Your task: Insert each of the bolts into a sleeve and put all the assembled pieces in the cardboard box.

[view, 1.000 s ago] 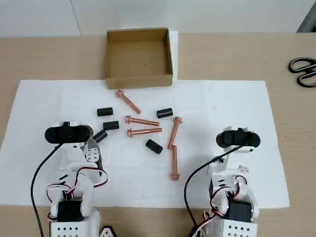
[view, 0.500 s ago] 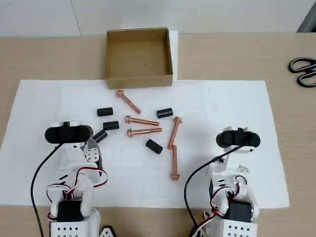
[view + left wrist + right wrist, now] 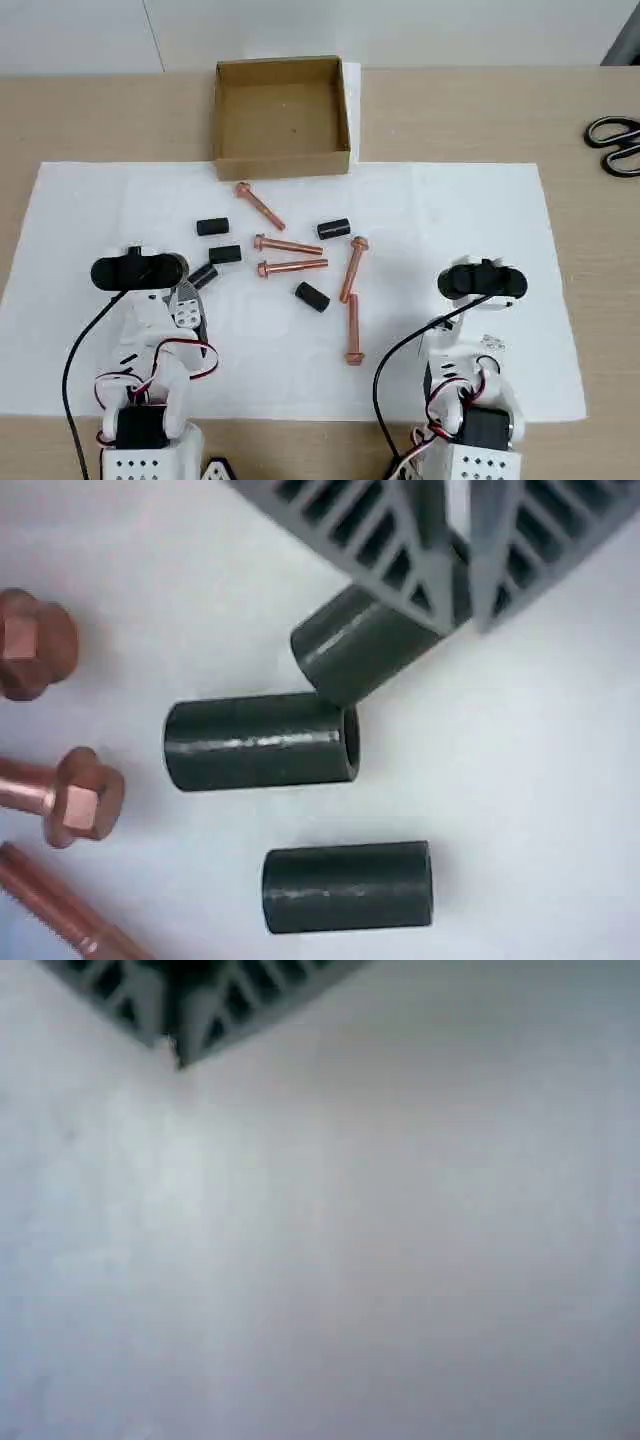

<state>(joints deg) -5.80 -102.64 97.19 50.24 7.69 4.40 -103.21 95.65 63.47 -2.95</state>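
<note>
Left gripper (image 3: 465,620): jaws almost together, gripping nothing, tip over a short black cylindrical sleeve (image 3: 350,660) lying on white paper (image 3: 530,780). Light, rigid, probably slick; pinch across its middle.

One sleeve (image 3: 345,660) lies half hidden under the left gripper (image 3: 465,615); three bolts (image 3: 70,800) run off the wrist view's edge, and the scissors (image 3: 612,143) are cut short overhead.
</note>
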